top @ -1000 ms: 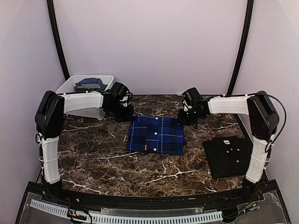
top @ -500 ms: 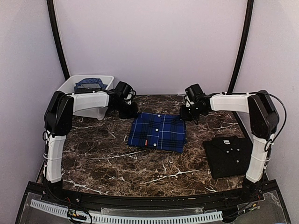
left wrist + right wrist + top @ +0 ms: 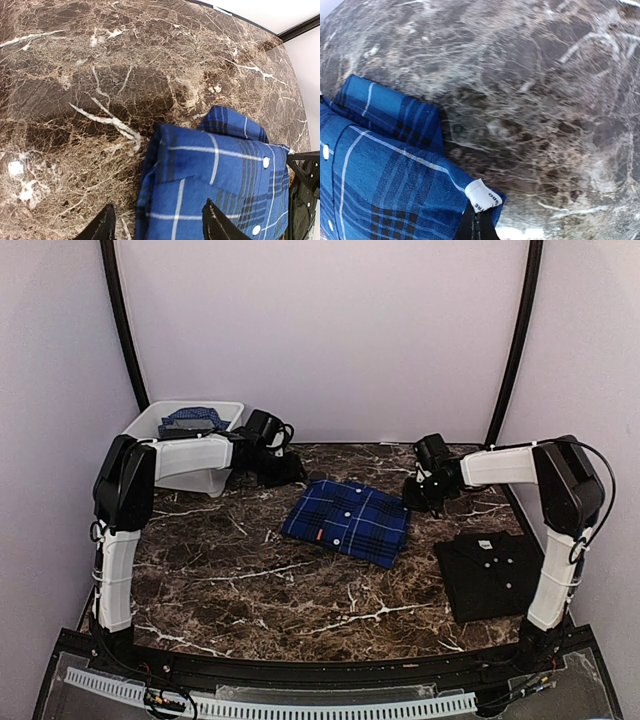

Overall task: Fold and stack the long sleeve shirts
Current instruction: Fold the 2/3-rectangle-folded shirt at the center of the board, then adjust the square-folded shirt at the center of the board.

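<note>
The royal-blue plaid shirt (image 3: 348,522) lies folded and skewed mid-table, towards the back. My right gripper (image 3: 416,497) is shut on its far right corner; in the right wrist view the closed fingers (image 3: 476,226) pinch the cloth just under a white label (image 3: 483,195). My left gripper (image 3: 282,469) hovers open at the shirt's far left corner. Its two fingertips (image 3: 103,226) stand wide apart over the plaid edge (image 3: 200,180) and the marble. The plain black shirt (image 3: 490,575) lies folded flat at the right front with its white buttons up.
A white tub (image 3: 185,432) holding blue cloth stands at the back left corner, just behind my left arm. The dark marble table (image 3: 250,580) is bounded by pale walls at the back and sides. A black bar (image 3: 300,665) runs along the near edge.
My left gripper has opened and let go of the plaid shirt. My right gripper moved right, still gripping, and dragged the shirt rightward, turning it askew.
</note>
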Tool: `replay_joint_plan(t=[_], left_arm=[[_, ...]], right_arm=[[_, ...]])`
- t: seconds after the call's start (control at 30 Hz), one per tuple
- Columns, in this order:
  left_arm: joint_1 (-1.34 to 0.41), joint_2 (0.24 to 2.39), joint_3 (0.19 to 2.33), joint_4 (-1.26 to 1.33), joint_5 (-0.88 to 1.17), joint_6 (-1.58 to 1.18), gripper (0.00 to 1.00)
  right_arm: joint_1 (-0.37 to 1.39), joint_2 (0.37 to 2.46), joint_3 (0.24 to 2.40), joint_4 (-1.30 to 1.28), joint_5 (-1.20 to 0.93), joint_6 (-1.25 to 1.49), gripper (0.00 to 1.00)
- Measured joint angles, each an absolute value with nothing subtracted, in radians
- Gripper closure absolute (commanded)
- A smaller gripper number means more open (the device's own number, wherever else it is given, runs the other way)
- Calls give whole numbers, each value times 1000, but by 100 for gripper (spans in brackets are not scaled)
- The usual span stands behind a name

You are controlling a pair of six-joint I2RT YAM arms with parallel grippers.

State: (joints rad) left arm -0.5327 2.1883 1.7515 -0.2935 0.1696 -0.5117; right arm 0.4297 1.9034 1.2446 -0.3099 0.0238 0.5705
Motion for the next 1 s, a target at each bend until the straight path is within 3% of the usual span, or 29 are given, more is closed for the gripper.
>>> replay_joint_plan(t=[0.23, 0.3, 0.43, 0.6, 1.0], left_arm=[[-533, 2077, 1571, -259, 187, -508, 51], [-533, 2035, 1502, -246, 199, -508, 55], [-536, 1992, 1414, -215, 220, -506, 62], [-557, 1991, 1354, -192, 215, -506, 69], [-683, 1991, 1294, -172, 163, -522, 77]], right_arm=[[421, 1838, 1238, -337, 51, 574, 69], [434, 1789, 1238, -351, 70, 574, 66], [492, 1730, 1275, -363, 94, 576, 67], [545, 1789, 1351, -359, 78, 561, 77], [469, 1947, 1356, -352, 33, 532, 79]])
